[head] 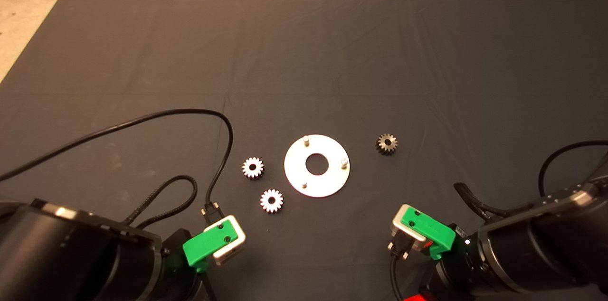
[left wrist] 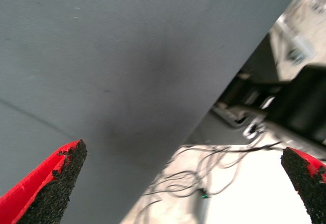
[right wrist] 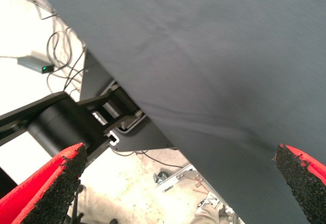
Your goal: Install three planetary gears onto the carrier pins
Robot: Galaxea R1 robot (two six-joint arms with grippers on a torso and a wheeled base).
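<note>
Three gears [head: 252, 167] lie on the mat [head: 332, 54] beside the plate [head: 317, 165] — pins [head: 344, 163] bare. Left gripper [left wrist: 181, 183] and right gripper [right wrist: 178, 183] parked low, fingers spread wide.

looks like a robotics lab: bare concrete floor [head: 28, 2] around the dark mat [head: 304, 54], loose cables [left wrist: 204, 178] beside it.

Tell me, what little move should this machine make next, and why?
Probably the left tool, open and waiting at the mat's near edge, should reach for the nearest gear. All three pins on the plate are bare, and every gear lies loose on the mat.
</note>
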